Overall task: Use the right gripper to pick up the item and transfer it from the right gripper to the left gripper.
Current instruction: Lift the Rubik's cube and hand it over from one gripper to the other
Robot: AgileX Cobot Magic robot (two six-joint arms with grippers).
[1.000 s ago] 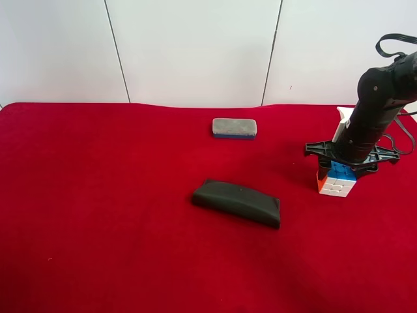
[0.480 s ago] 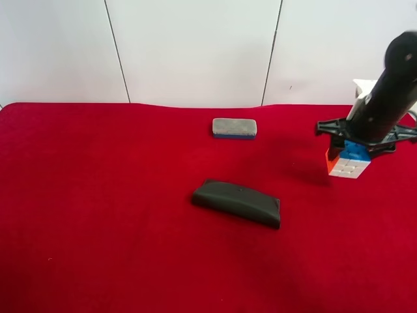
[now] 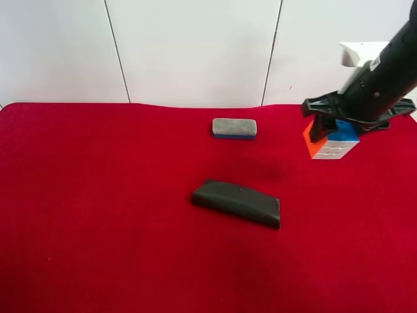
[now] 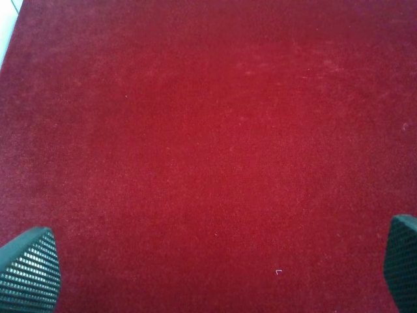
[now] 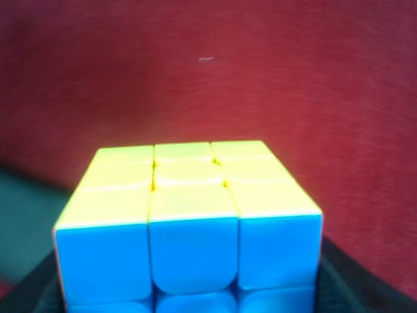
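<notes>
The puzzle cube (image 3: 331, 141), with blue, orange and white faces, hangs in the air above the red cloth at the exterior high view's right. The right gripper (image 3: 339, 128), a black claw with a white bracket, is shut on it. In the right wrist view the cube (image 5: 189, 228) fills the lower middle, its yellow and blue faces showing. The left gripper (image 4: 215, 270) is open and empty over bare red cloth; only its two fingertips (image 4: 29, 270) show. The left arm is out of the exterior high view.
A long dark case (image 3: 236, 203) lies in the middle of the red cloth (image 3: 98, 215). A grey-topped eraser block (image 3: 234, 128) lies behind it near the white wall.
The right gripper has lifted the cube off the cloth and carried it up. The case and eraser have not moved.
</notes>
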